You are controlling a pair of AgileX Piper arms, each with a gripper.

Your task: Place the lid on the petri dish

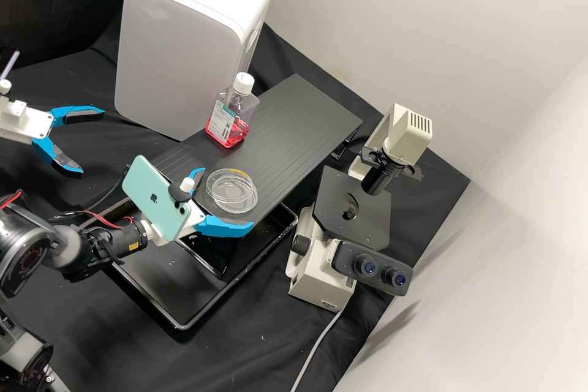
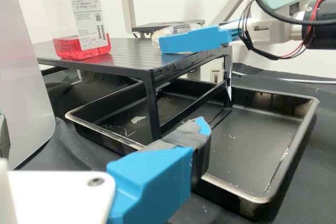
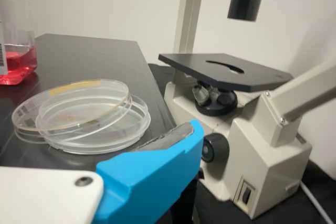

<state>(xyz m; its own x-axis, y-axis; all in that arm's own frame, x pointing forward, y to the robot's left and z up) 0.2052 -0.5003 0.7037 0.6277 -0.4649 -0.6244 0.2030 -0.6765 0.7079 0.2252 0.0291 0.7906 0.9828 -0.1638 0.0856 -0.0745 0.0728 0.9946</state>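
Observation:
A clear petri dish [image 1: 231, 191] lies on the black ridged platform [image 1: 294, 128], near its front edge. In the right wrist view its lid [image 3: 79, 103] rests askew on the base [image 3: 123, 132], shifted off to one side. My right gripper [image 1: 225, 199] is open at the dish's near side, one blue finger [image 3: 152, 166] along the platform edge, nothing gripped. The left wrist view shows that blue finger [image 2: 194, 39] in front of the dish [image 2: 176, 28]. My left gripper [image 1: 90, 141] hangs open at the far left, well away from the platform.
A flask of red liquid [image 1: 229, 111] stands on the platform's back part. A black tray [image 1: 184, 294] lies under the platform. A microscope [image 1: 361, 208] stands to the right and a white box [image 1: 184, 37] behind. A teal phone [image 1: 156, 197] is strapped to the right wrist.

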